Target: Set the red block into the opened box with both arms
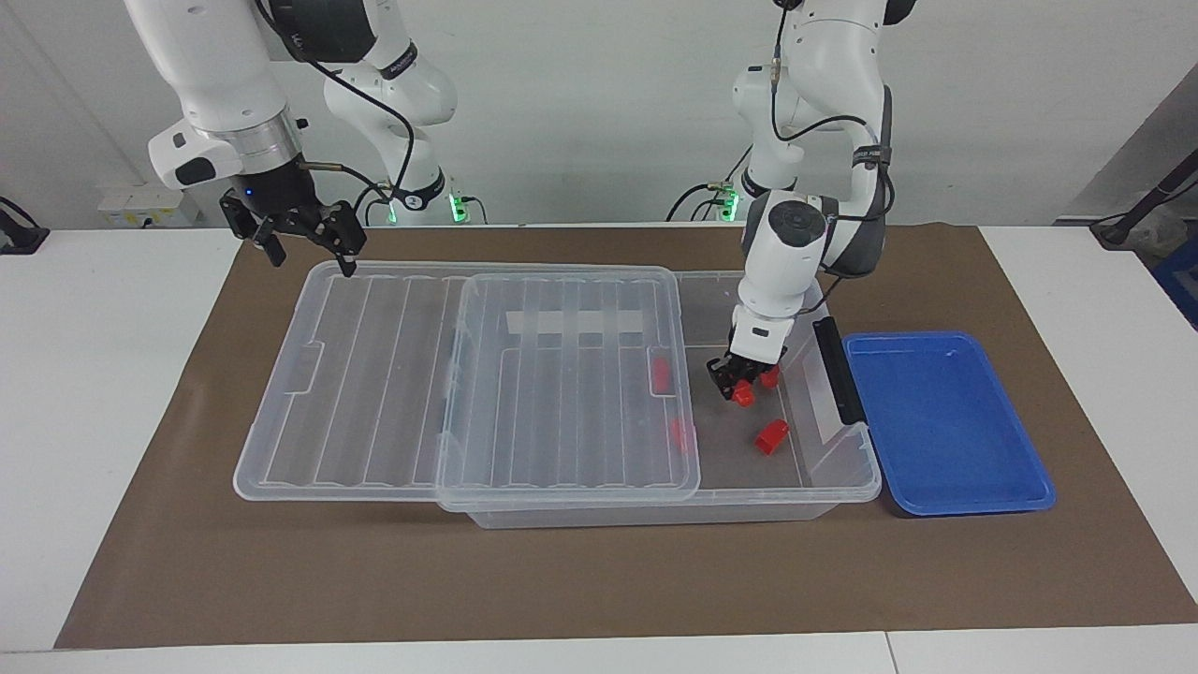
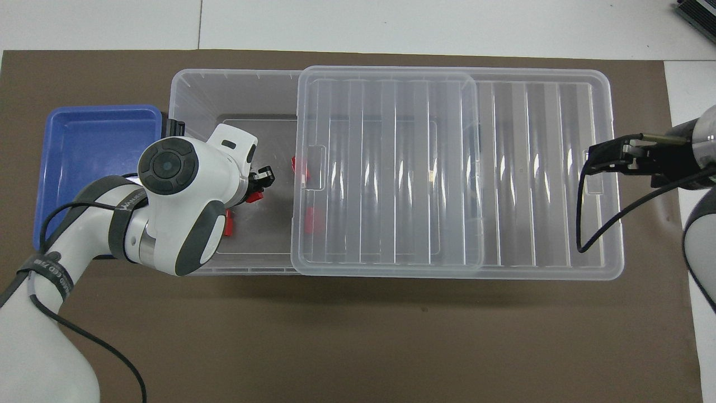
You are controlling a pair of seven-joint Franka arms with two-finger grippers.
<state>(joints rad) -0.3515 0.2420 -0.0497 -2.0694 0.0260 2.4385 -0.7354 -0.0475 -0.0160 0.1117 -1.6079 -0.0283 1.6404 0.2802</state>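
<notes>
My left gripper [image 1: 742, 384] is clamped on the red block [image 1: 744, 397] over the box [image 1: 847, 468], uncovered end. Lid [image 1: 571, 374] covers the rest; blue tray [image 1: 945, 421] beside. My right gripper [image 1: 304, 239], jaws apart, waits over the lid's right end.

The box [image 1: 847, 473] sits mid-worktop [image 1: 112, 393] on a mat [image 1: 599, 580], its lid [image 1: 571, 393] slid toward the right arm's end of the box, a second lid [image 1: 356, 384] under it reaching farther that way. A tray [image 1: 945, 421] lies just beside the box at the left arm's end. In the uncovered part of the box rest two blocks [image 1: 771, 436], one partly hidden; two more lie in the box under the lid's edge. The left gripper [image 1: 739, 388] hangs inside the box, holding a block [image 1: 744, 396] over its floor. The right gripper [image 1: 301, 245] waits over the second lid's outer end.
</notes>
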